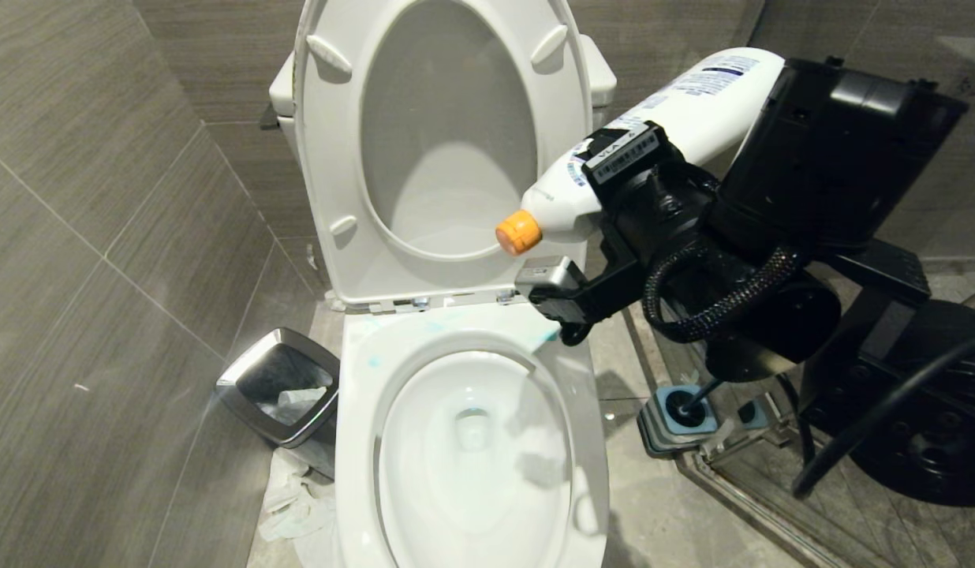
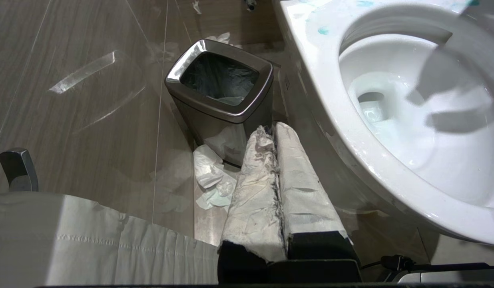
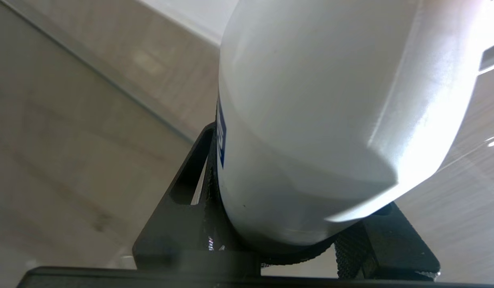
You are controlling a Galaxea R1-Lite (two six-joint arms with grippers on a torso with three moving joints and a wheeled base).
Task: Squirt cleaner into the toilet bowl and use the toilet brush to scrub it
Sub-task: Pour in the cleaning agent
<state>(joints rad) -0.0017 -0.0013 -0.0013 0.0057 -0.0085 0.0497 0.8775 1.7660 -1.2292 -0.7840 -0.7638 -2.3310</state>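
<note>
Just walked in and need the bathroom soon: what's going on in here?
The right gripper holds a white cleaner bottle tilted, orange cap down, over the open toilet bowl. Blue cleaner already spots the rim. The toilet brush sits in its holder; the left gripper idles, shut.

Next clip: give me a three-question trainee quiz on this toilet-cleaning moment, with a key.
1. True or false: the right gripper holds the white cleaner bottle.
2. Where is the toilet brush? A) in its holder on the floor B) inside the toilet bowl C) in the left gripper
3. Fill in: the bottle's cap is ____ in colour.

Key: 1 true; 2 A; 3 orange.
</note>
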